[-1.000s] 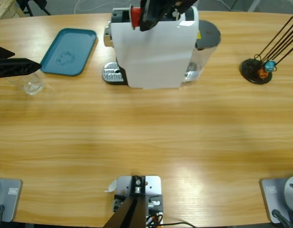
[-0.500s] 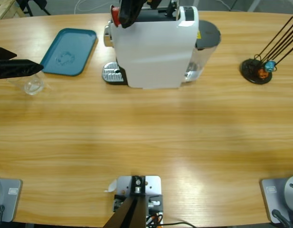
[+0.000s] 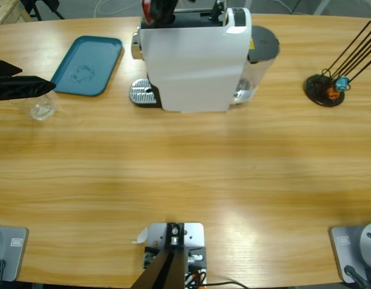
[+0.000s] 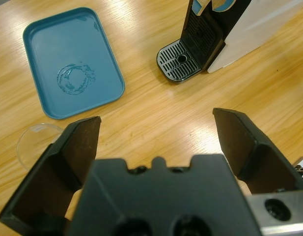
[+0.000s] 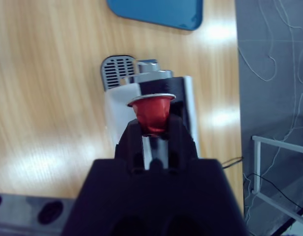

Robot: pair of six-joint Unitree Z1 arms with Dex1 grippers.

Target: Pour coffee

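Trouble is most likely at the capsule. A small red coffee capsule with a silver rim (image 5: pixel 152 111) is pinched between the closed black jaws of the right gripper (image 5: pixel 153 129), held above the top of the big white boxy coffee machine (image 3: pixel 194 60) near its front end. In the high view the same gripper (image 3: pixel 159 10) is seen at the picture's top edge, over the machine's upper left corner. If the capsule is tilted or released off the slot, it may be jammed, or dropped down the casing onto the long wooden table (image 3: pixel 185 180).

The left gripper (image 4: pixel 156 140) is held with jaws spread wide and nothing between them, hovering just beside a small clear drinking glass (image 4: pixel 36 140) that stands on the table near the blue-green rectangular plastic tray (image 4: pixel 70 59). No coffee can be seen anywhere; the glass appears empty, and the perforated metal drip grate (image 4: pixel 180 66) under the spout is bare. Should brewing be started before the glass is set there, liquid would be spilled. A careless closing could also knock the glass over.
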